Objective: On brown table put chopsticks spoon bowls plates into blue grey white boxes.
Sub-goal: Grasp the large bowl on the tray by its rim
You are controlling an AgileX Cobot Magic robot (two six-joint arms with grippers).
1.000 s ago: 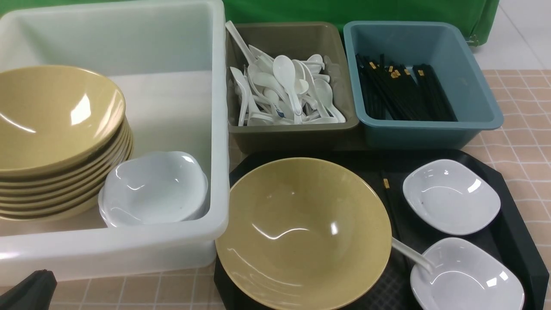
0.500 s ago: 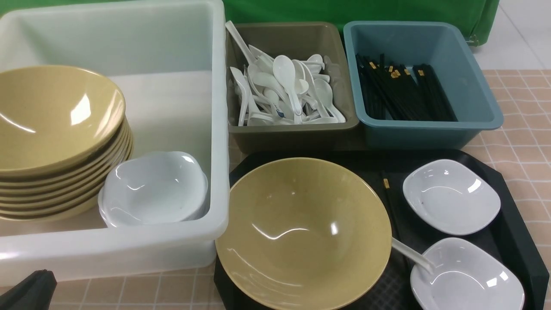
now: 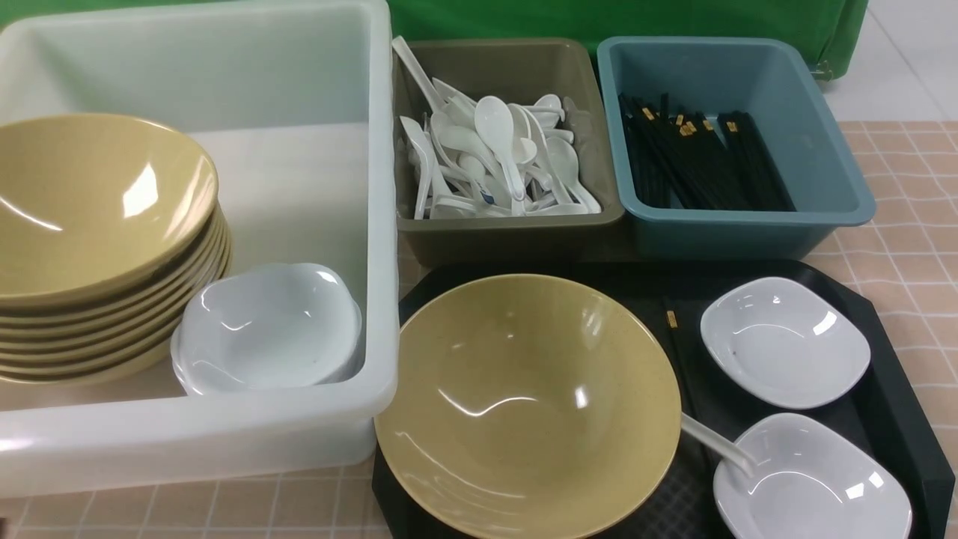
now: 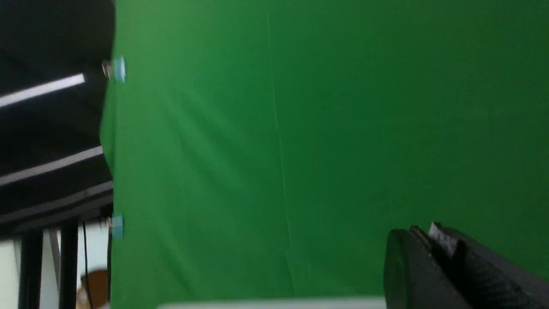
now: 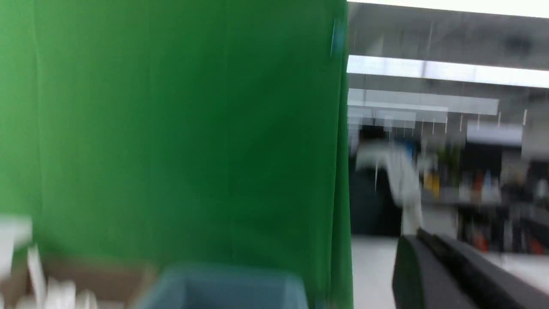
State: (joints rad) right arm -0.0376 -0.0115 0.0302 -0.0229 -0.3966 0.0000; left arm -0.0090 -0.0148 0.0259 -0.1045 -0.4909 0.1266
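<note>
On the black tray sit a tan bowl [image 3: 524, 404], two white plates [image 3: 782, 340] [image 3: 812, 483], a white spoon [image 3: 718, 443] leaning into the nearer plate, and black chopsticks [image 3: 677, 337] between bowl and plates. The white box [image 3: 382, 224] holds a stack of tan bowls [image 3: 97, 224] and white plates [image 3: 269, 326]. Spoons [image 3: 498, 150] fill the grey box [image 3: 509, 228]; chopsticks [image 3: 703, 161] lie in the blue box [image 3: 846, 202]. Neither gripper shows in the front view. In its wrist view my left gripper [image 4: 422, 231] is shut and empty before green cloth. My right gripper [image 5: 418, 236] is shut too, blurred.
The black tray [image 3: 898, 389] with a raised rim lies on the brown table [image 3: 913, 224], close in front of the grey and blue boxes. A green cloth [image 3: 599, 19] hangs behind the boxes. The right wrist view shows the blue box [image 5: 223, 287] blurred below.
The dark tip of my left gripper, at the front view's lower left corner before, has gone out of that view. Nothing on the table has moved.
</note>
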